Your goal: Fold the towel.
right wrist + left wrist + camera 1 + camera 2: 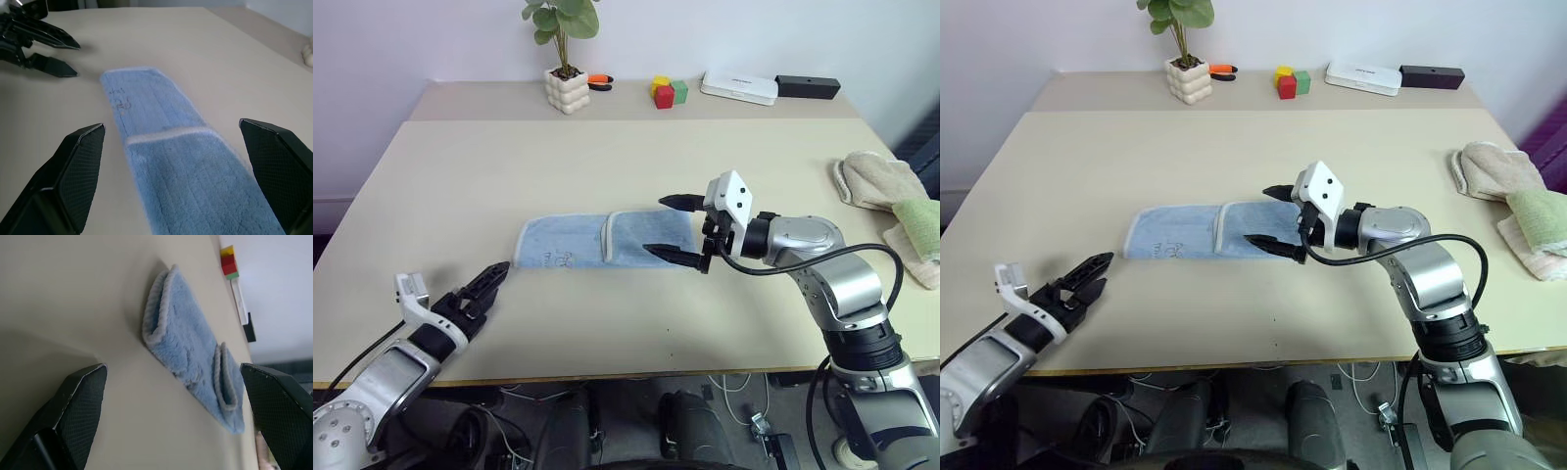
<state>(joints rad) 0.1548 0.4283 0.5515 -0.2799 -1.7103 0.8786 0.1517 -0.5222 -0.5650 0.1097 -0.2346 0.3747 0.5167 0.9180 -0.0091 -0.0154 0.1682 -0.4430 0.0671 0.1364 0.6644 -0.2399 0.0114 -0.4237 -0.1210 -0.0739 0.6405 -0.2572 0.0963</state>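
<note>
1. The towel (607, 241) is lying mid-bench (607, 147) as a long narrow strip running left to right, its right part already folded over onto the middle, with the whitish hem of that flap showing as a line across the strip.
2. The right pincer (677, 229) is hovering just over the towel's right end, jaws spread wide and gripping nothing. The left pincer (481, 288) is sitting near the bench's near-left edge, a little off the towel's left end, also wide open and empty.
3. Risk: the folded flap is sitting loose, so a pincer dragging across it is likely pulling it open or skewing the strip.
4. Risk: pinching just the top layer at the right end is lifting only the flap, not the doubled cloth, so the next fold is coming out crooked.
5. Risk: the left pincer is coming in low and nearly level, so it may be pushing the left end and bunching it instead of getting under the hem.
6. Risk: the beige cloth (876, 181) and pale green cloth (918, 217) are lying at the far right, near the right arm's elbow, so a wide swing is possibly knocking them.
7. Hard to see: the right fingers are covering the towel's right edge in the head views, so the state of that end is unclear. The small dark logo (558, 259) is too small to read. The green cloth is cut off by the frame edge.
</note>
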